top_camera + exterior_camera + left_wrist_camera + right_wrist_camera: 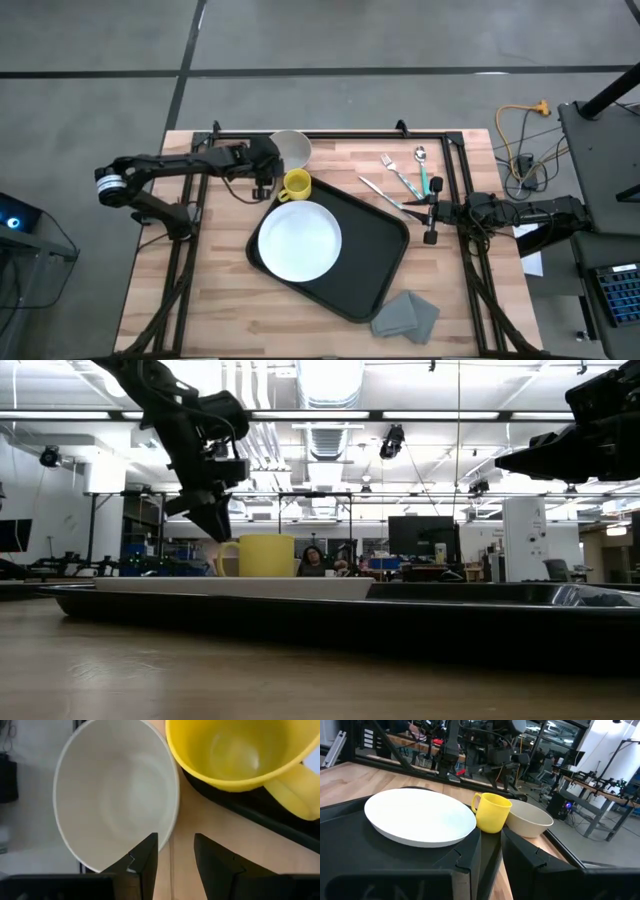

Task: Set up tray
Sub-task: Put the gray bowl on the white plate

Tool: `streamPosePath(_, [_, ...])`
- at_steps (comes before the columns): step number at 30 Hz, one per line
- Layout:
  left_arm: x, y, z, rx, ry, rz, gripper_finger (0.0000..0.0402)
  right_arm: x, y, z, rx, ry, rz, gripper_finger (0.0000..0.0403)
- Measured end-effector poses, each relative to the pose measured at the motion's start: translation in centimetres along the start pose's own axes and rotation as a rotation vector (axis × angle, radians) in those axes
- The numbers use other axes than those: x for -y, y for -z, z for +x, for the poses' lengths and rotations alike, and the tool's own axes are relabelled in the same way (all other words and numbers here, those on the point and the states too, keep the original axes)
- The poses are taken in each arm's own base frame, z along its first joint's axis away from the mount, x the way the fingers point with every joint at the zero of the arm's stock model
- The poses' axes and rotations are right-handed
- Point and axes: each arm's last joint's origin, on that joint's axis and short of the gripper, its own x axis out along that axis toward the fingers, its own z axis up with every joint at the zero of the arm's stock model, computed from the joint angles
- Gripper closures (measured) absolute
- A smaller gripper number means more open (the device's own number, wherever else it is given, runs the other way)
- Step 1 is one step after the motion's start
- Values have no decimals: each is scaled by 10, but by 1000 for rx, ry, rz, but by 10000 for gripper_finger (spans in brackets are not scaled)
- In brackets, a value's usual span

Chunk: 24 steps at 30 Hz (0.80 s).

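The black tray [380,250] lies slantwise in the middle of the table, with a round white plate [298,240] resting on it. A yellow mug [295,185] stands upright at the tray's far left corner. A white bowl [290,150] stands just beyond it, by the table's far edge. My left gripper [176,857] hangs open above the gap between the bowl [115,795] and the mug [235,750], pointing steeply down, with nothing between its fingers. My right gripper [491,855] waits level at the table's right side, by the tray's right corner. Its fingers are a little apart and hold nothing.
A fork, a spoon and a knife [400,178] lie on the table at the far right, beside the tray. A folded grey napkin [405,315] lies near the front edge. A black frame [330,133] runs along the table's far and side edges.
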Motion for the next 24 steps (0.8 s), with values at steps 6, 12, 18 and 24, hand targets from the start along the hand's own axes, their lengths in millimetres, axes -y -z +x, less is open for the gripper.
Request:
streamPosePath(6, [0, -3, 16, -36, 19, 3, 289, 0, 0, 0, 0, 0, 1, 335])
streamPosePath(12, [-6, -9, 30, -45, 15, 7, 289, 0, 0, 0, -1, 0, 1, 335])
streamPosePath(18, [-13, -5, 34, -51, -1, -18, 289, 0, 0, 0, 0, 0, 0, 335])
streamPosePath(24, [-12, -1, 36, -65, 5, -21, 289, 0, 0, 0, -1, 0, 1, 335])
